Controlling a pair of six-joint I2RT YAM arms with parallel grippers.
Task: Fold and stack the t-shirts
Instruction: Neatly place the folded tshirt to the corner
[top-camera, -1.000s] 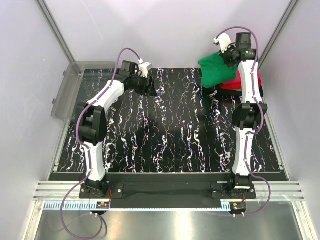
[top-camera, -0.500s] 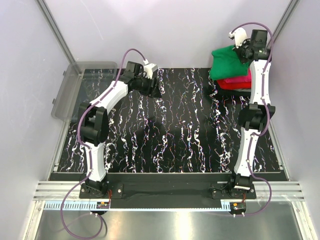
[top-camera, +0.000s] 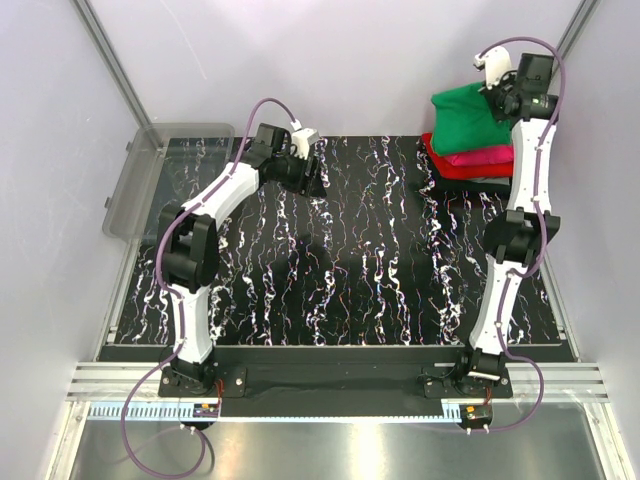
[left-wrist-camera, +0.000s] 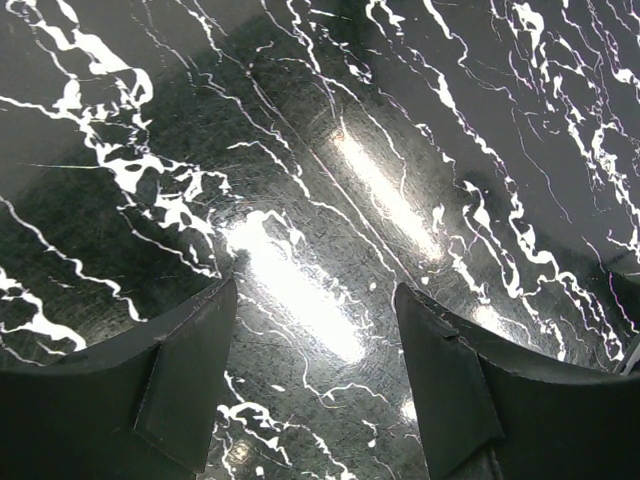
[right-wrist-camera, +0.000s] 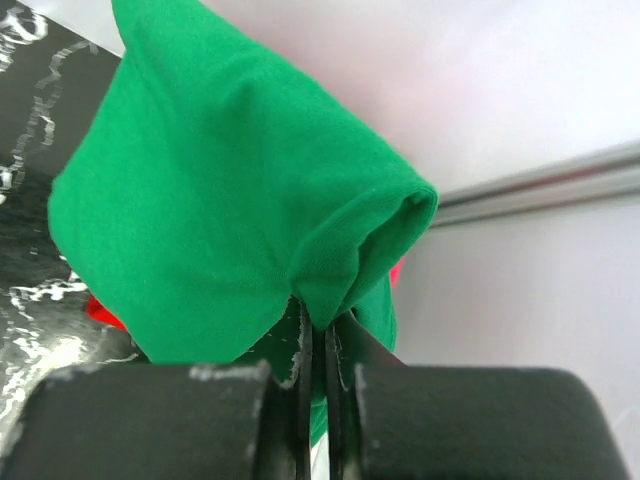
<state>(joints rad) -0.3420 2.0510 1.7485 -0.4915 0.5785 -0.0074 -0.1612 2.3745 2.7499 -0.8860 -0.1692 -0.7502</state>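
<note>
Currently the right claw (right-wrist-camera: 318, 342), clamped on the green t-shirt (top-camera: 468, 115), holds it apparently just above the pink-and-red stack (top-camera: 472, 165) at 1 o'clock on the counter (top-camera: 350, 270); left claw (left-wrist-camera: 315, 292) apart, farther off.

Grey bin (top-camera: 135, 190) on marbled table (top-camera: 350, 290)
The clear bin lies at the far left corner of the black, white-veined top.

The right gripper (top-camera: 497, 95), clamped on the green t-shirt (top-camera: 468, 115), swings it farther right and toward the far wall, uncovering more of the magenta-pink t-shirt (top-camera: 482, 157) and red t-shirt (top-camera: 462, 170) beneath.
</note>
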